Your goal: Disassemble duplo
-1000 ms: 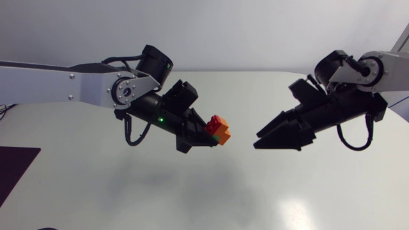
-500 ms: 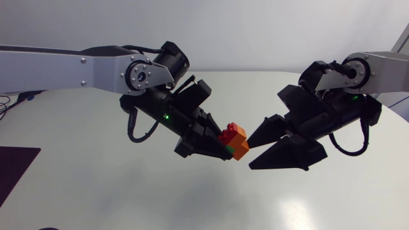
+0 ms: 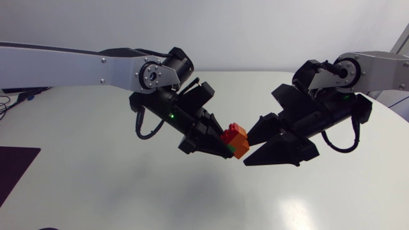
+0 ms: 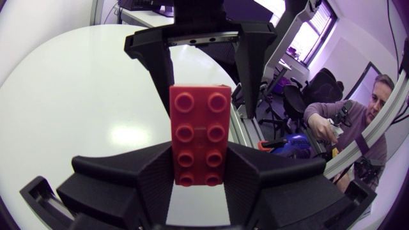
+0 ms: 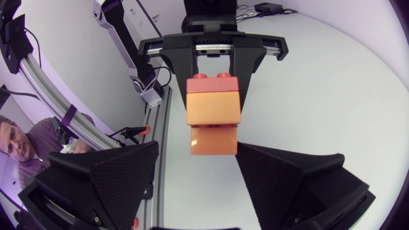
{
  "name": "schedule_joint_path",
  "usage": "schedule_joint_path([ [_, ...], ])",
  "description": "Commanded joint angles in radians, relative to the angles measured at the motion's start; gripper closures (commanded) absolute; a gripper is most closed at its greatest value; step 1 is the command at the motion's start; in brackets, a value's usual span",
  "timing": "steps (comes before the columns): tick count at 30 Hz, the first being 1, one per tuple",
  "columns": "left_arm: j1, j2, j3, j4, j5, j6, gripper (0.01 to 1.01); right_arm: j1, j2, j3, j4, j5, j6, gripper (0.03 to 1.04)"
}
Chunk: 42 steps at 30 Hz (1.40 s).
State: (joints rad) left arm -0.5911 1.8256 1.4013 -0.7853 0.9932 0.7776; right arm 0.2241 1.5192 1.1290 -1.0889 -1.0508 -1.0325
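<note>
A duplo stack, a red brick (image 3: 234, 132) on an orange brick (image 3: 240, 148), hangs above the middle of the table. My left gripper (image 3: 220, 143) is shut on it. In the left wrist view the red brick (image 4: 199, 134) stands out from between my left gripper's fingers (image 4: 150, 182), studs facing the camera. My right gripper (image 3: 248, 152) is open, and its fingertips flank the free end of the stack. In the right wrist view the orange brick (image 5: 213, 115) sits ahead of my right gripper (image 5: 198, 160), close to one finger with a gap on the other side. The red brick (image 5: 214, 79) shows behind it.
The white table (image 3: 96, 185) lies below both arms. A dark mat (image 3: 14, 167) sits at its left edge. Both arms hang in the air over the table's middle, their grippers facing each other.
Both arms have moved toward the middle. My left gripper carried the stack to the right, and my right gripper came left until its open fingers flank the stack's end.
</note>
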Motion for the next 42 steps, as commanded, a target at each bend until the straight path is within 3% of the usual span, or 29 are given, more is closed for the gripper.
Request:
schedule_joint_path([
  [1,-0.007,0.015,0.036,-0.014,0.025,0.022,0.756,0.015,0.027,0.023,0.011,-0.008,0.014,0.25],
  [3,-0.019,0.012,0.031,-0.015,0.025,0.020,0.756,0.021,0.032,0.029,0.012,-0.008,0.017,0.26],
  [9,-0.026,0.015,0.024,-0.015,0.030,0.020,0.756,0.026,0.029,0.018,0.063,-0.005,0.042,0.61],
  [11,-0.026,0.014,0.019,-0.019,0.030,0.022,0.756,0.026,0.027,0.009,0.078,0.003,0.042,0.65],
  [23,-0.018,0.008,0.044,-0.054,0.039,0.023,0.756,0.026,0.007,-0.046,0.095,0.025,-0.008,0.67],
  [29,-0.007,0.008,0.076,-0.141,0.081,0.071,0.756,0.026,-0.001,-0.077,0.095,0.067,-0.060,0.68],
  [35,-0.003,-0.005,0.091,-0.203,0.091,0.129,0.756,0.031,-0.021,-0.118,0.161,0.140,-0.054,0.68],
  [38,0.004,-0.022,0.077,-0.195,0.036,0.130,0.752,0.017,-0.019,-0.130,0.265,0.207,0.031,0.68],
  [42,-0.003,-0.069,-0.036,-0.009,-0.134,0.051,0.749,0.040,-0.021,-0.193,0.514,0.382,0.203,0.68],
])
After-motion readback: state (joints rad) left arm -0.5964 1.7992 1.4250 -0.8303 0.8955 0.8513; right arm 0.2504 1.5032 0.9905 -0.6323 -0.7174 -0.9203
